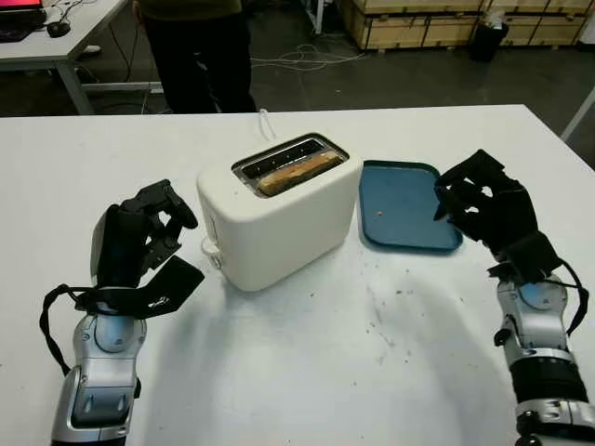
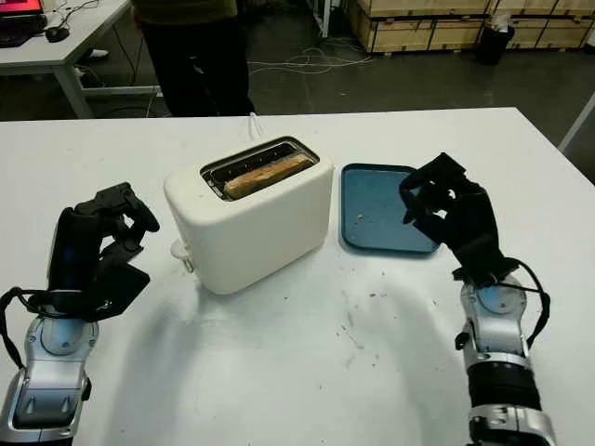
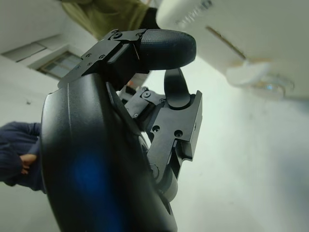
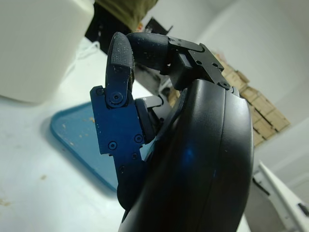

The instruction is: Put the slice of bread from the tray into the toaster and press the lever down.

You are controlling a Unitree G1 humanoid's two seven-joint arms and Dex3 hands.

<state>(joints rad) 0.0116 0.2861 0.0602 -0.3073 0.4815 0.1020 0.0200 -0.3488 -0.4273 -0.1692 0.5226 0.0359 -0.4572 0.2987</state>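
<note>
A white toaster point(image 1: 279, 218) stands mid-table, with the slice of bread point(image 1: 297, 172) sunk in its slot, its top about level with the rim. The lever knob point(image 1: 212, 249) sits low on the toaster's left end. The blue tray point(image 1: 400, 206), just right of the toaster, holds only crumbs. My left hand point(image 1: 165, 237) hovers left of the toaster near the lever, fingers point(image 3: 164, 46) curled on nothing. My right hand point(image 1: 465, 200) hangs over the tray's right edge, its fingers point(image 4: 120, 58) curled and holding nothing.
A person point(image 1: 200, 46) stands behind the table's far edge. A white cord point(image 1: 268, 125) runs back from the toaster. Another table point(image 1: 56, 37) and wooden crates point(image 1: 428, 23) lie beyond. Bare tabletop point(image 1: 353, 372) stretches in front of the toaster.
</note>
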